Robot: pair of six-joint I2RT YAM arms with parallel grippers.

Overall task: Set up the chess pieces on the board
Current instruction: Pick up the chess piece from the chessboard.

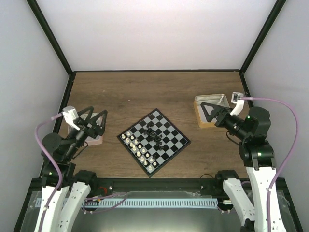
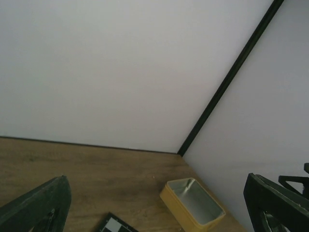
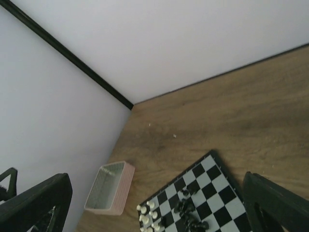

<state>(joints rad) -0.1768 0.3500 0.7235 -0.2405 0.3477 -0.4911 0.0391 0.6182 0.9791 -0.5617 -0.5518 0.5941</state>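
Observation:
The board [image 1: 153,141] lies turned like a diamond in the middle of the table. White chess pieces [image 1: 140,149] stand in two rows along its near-left edge. Black chess pieces [image 1: 155,133] lie bunched in a heap near its centre. My left gripper [image 1: 98,115] hovers open and empty above a pink-rimmed tray [image 1: 94,137], left of the board. On the other side my right gripper [image 1: 206,112] is open and empty over a tan-rimmed tray [image 1: 210,108]. The right wrist view shows the board [image 3: 212,193], the white rows [image 3: 147,215] and the black heap [image 3: 188,212] below the right gripper [image 3: 154,193].
The pink tray [image 3: 108,191] and the tan tray [image 2: 193,203] both look empty inside. Only a corner of the board [image 2: 113,224] shows under the left gripper [image 2: 155,193]. White walls with black corner posts close in the table at the back and sides.

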